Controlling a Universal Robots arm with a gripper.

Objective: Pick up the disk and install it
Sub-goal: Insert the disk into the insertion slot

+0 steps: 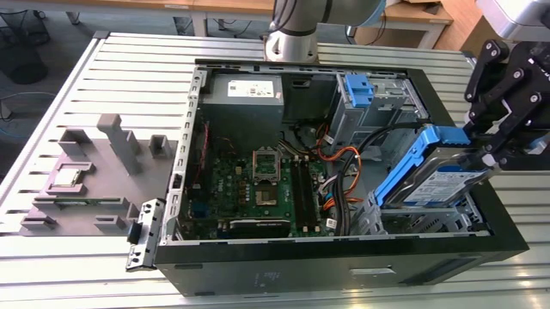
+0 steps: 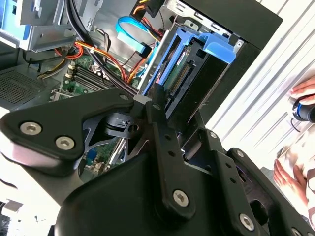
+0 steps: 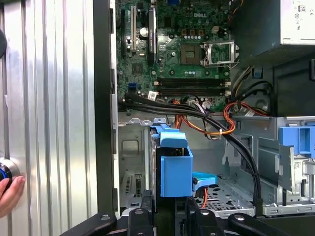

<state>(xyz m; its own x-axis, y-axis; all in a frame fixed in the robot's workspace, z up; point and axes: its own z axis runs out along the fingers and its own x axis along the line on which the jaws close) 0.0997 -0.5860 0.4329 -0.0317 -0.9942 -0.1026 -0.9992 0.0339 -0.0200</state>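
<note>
The disk, a silver drive with a blue-and-white label in a bright blue carrier, hangs tilted over the metal drive cage at the corner of the open computer case on the exterior view's right. My black gripper is shut on the disk's upper end. In the first wrist view the disk stands edge-on between my fingers, with the gripper just behind it. The second wrist view looks past the gripper to the disk, whose carrier tab is near the case wall.
A lone blue bracket sits in the upper bay, next to the grey power-supply box. Black and orange cables run between the motherboard and the cage. A grey parts fixture lies beside the case. A person's hand rests on the table.
</note>
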